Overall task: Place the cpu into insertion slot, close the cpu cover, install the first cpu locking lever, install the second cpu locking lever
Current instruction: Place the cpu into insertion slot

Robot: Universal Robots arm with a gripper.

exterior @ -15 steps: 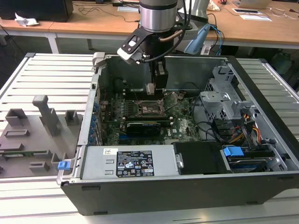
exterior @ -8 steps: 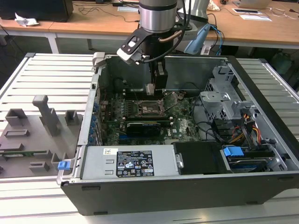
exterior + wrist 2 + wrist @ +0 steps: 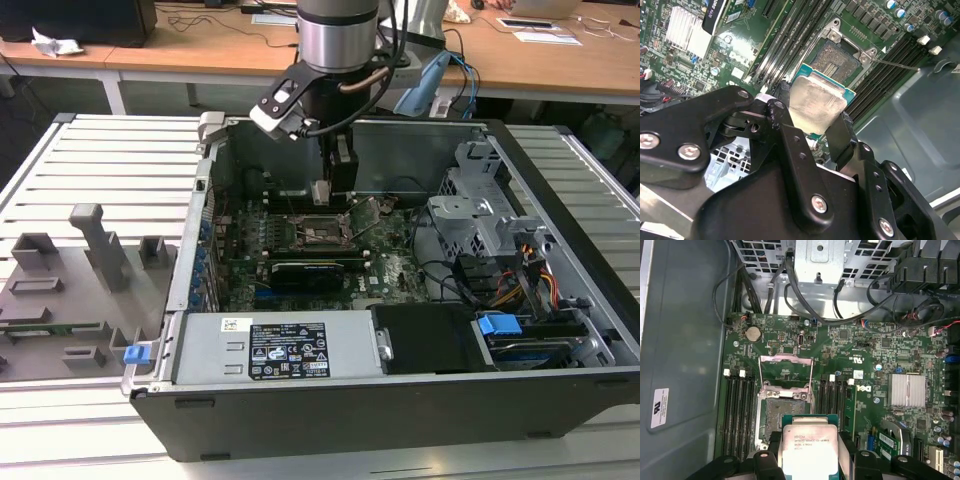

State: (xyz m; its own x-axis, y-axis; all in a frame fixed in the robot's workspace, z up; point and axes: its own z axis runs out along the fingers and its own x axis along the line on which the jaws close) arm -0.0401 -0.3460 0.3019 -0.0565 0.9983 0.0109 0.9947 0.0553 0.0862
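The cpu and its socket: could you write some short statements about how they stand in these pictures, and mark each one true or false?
1. The gripper is shut on the cpu. True.
2. The cpu lies inside the insertion slot. False: the slot is bare, and the chip is held in the fingers, not yet seated.
3. The cpu cover is closed over the slot. False: it is swung open on its hinge, so the slot is uncovered.
4. Long black connector strips run along both sides of the slot on the green board. True.
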